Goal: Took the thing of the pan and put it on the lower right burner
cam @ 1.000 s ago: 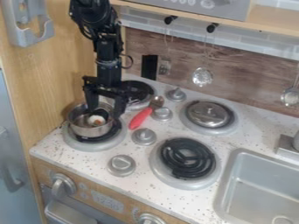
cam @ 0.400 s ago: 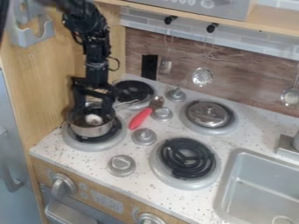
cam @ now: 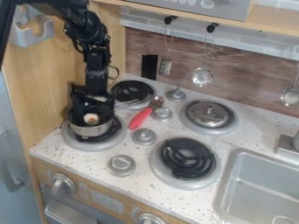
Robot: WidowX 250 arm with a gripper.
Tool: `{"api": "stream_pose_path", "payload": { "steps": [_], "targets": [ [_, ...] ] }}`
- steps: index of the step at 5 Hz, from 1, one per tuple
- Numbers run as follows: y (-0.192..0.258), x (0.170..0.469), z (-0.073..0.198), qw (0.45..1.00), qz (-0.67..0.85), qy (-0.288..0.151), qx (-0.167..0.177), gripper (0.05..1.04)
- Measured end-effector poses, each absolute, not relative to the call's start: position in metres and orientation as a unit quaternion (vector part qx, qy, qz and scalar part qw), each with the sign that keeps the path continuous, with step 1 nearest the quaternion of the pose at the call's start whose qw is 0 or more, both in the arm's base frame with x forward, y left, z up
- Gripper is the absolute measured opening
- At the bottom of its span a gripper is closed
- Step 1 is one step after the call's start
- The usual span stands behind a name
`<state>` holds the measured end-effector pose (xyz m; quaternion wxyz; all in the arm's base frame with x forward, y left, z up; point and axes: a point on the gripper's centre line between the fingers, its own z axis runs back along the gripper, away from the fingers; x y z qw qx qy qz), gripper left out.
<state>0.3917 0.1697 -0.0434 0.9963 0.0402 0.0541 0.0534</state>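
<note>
My gripper (cam: 91,114) hangs down over the silver pan at the left of the stove, its lower end within the pan's mouth. The pan (cam: 92,131) stands on the lower left burner. Inside it lies a small white thing with an orange-brown spot (cam: 91,118), in front of or between the gripper's fingers; whether they touch it is unclear. The lower right burner (cam: 187,158) has a black coil with nothing on it.
A red-handled spoon (cam: 140,118) lies between the burners, near several grey knobs (cam: 144,136). A silver lid (cam: 210,114) rests on the upper right burner. The upper left burner (cam: 132,91) is behind the pan, and a sink (cam: 257,188) lies at the right.
The gripper has moved left and lower into the pan, uncovering more of the upper left burner. The white thing has shifted slightly to the left.
</note>
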Motion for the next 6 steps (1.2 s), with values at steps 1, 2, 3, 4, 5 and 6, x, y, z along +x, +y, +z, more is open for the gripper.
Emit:
{"api": "stream_pose_path", "payload": {
  "steps": [1,2,3,4,5,6],
  "targets": [
    [0.163,0.389,-0.044,0.997,0.046,0.049,0.039,0.673],
    [0.159,0.392,-0.019,0.998,0.043,0.016,0.05,0.565],
    [0.141,0.397,0.021,0.997,0.022,-0.031,0.07,0.544],
    [0.084,0.401,0.032,0.997,-0.034,-0.047,0.051,0.544],
    [0.035,0.394,0.019,0.995,-0.087,-0.03,0.032,0.544],
    [-0.003,0.379,0.005,0.991,-0.126,-0.008,0.031,0.544]
  ]
}}
